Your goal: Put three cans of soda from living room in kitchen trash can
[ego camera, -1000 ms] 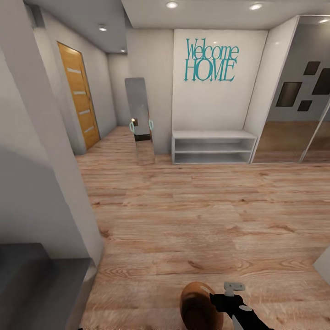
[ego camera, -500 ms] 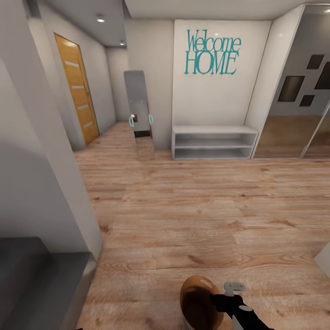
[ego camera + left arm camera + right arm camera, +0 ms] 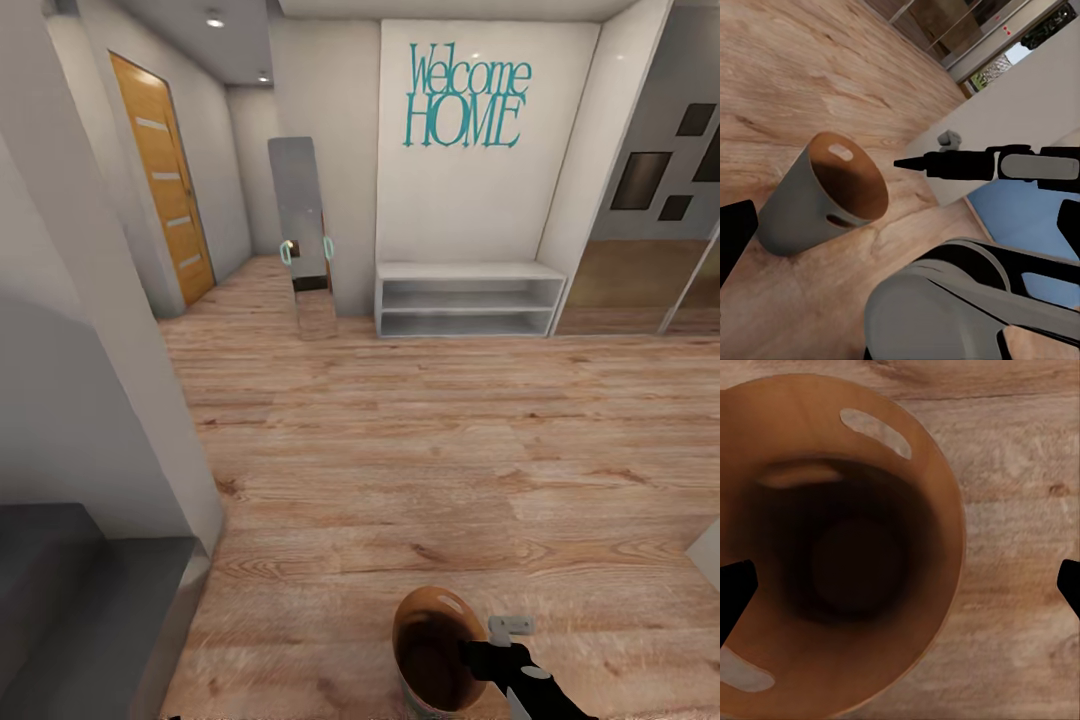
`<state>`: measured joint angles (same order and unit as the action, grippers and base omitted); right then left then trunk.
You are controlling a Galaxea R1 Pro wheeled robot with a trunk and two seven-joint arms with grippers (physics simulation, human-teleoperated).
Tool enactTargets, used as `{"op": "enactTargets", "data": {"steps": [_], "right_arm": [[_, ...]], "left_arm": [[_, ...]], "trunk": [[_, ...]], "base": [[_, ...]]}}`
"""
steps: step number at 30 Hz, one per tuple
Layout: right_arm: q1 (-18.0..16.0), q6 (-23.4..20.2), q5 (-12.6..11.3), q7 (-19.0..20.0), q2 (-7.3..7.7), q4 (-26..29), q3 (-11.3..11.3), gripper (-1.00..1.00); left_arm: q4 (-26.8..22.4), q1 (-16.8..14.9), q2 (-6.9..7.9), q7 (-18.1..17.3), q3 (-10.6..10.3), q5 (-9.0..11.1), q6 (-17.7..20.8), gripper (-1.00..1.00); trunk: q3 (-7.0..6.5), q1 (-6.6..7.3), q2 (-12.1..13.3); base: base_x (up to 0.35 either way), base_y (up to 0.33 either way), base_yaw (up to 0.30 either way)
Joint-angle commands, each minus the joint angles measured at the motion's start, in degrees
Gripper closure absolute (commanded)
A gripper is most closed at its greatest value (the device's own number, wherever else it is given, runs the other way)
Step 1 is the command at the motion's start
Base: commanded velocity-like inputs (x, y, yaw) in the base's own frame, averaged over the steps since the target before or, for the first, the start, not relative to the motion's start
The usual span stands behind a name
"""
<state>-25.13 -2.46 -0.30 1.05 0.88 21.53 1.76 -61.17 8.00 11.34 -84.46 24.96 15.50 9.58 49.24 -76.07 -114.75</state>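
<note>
Head view: the small round pale grey bin with brown inside (image 3: 432, 660) sits at the lower edge above the pale wood floor (image 3: 420, 440), the black right pincer (image 3: 478, 655) at its rim (teal "Welcome HOME" lettering (image 3: 466, 96) ahead). Left wrist view: bin (image 3: 821, 199) tilted, slot visible; left pincer's spread cannot be told. Right wrist view: right pincer (image 3: 900, 585) spread wide, one fingertip (image 3: 733, 592) over the bin's brown inside.

Even, bright render lighting from recessed ceiling spots (image 3: 214, 19). Soft grey shading on near wall (image 3: 70, 400). Glossy reflection on mirrored sliding door (image 3: 650, 200). Wide-angle bowing at head view edges. Tash can (image 3: 847, 547) interior dark toward bottom. Slight overall softness.
</note>
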Motion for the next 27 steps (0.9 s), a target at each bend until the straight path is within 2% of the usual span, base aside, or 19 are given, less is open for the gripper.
{"op": "enactTargets", "data": {"steps": [1, 8, 27], "right_arm": [[0.0, 0.0, 0.0, 0.0, 0.0, 0.0, 0.0, -1.0], [0.0, 0.0, 0.0, 0.0, 0.0, 0.0, 0.0, -1.0], [0.0, 0.1, 0.0, 0.0, 0.0, 0.0, 0.0, -1.0]], "left_arm": [[0.0, 0.0, 0.0, 0.0, 0.0, 0.0, 0.0, -1.0], [0.0, 0.0, 0.0, 0.0, 0.1, 0.0, 0.0, -1.0], [0.0, 0.0, 0.0, 0.0, 0.0, 0.0, 0.0, -1.0]], "trunk": [[0.28, -0.23, -0.4], [0.78, -0.23, -0.4], [1.11, -0.45, -0.8]], "base": [[0.0, 0.0, 0.0], [0.0, 0.0, 0.0], [0.044, 0.0, 0.0]]}}
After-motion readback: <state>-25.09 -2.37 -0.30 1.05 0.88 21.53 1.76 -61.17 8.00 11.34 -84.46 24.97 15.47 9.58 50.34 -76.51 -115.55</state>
